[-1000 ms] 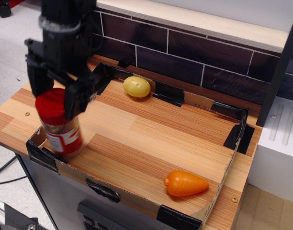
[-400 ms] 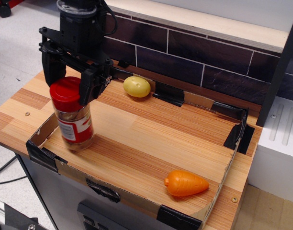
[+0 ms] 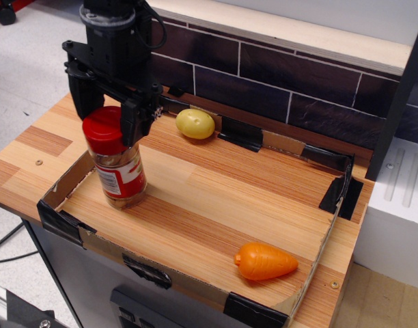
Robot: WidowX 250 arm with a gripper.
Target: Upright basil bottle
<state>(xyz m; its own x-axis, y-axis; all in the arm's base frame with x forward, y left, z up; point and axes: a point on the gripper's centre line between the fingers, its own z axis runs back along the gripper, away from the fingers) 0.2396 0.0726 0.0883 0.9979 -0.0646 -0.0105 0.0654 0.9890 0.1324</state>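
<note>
The basil bottle (image 3: 121, 171) is a clear jar with a red cap, a red-and-white label and brownish contents. It stands nearly upright on the wooden board (image 3: 223, 184), near the left wall of the low cardboard tray. My black gripper (image 3: 106, 127) comes down from above. Its two fingers (image 3: 134, 123) sit on either side of the red cap and are closed on it. The jar's base rests on or just above the wood; I cannot tell which.
A yellow lemon-like toy (image 3: 195, 124) lies at the back of the tray. An orange carrot toy (image 3: 265, 262) lies at the front right. The cardboard rim (image 3: 59, 222) with black tape surrounds the board. A dark tiled wall (image 3: 277, 82) stands behind.
My gripper has carried the bottle to the right and back, away from the tray's front-left corner. The bottle has gone from tilted to nearly upright.
</note>
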